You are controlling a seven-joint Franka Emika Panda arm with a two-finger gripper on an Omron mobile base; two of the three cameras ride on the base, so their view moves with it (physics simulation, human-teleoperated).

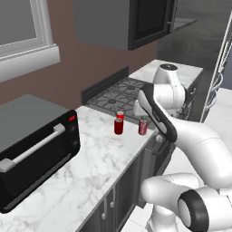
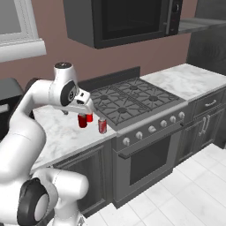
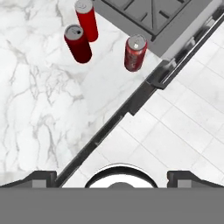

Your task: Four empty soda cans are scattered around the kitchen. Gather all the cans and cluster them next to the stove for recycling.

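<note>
On the marble counter (image 1: pixel 68 181), beside the stove (image 1: pixel 118 94), three soda cans (image 3: pixel 78 43) apparently upright.

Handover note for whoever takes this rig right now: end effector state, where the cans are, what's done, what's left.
End effector: open, empty, raised over the white marble counter edge; its dark fingertips show at the bottom of the hand view.
Cans: three small red cylindrical soda cans with silver tops stand upright on the counter beside the dark grey gas stove: two bright red close together, one darker patterned red nearest the counter's front edge.
Done: three cans clustered by the stove.
Left: fetch the fourth can and set it with the others.
</note>
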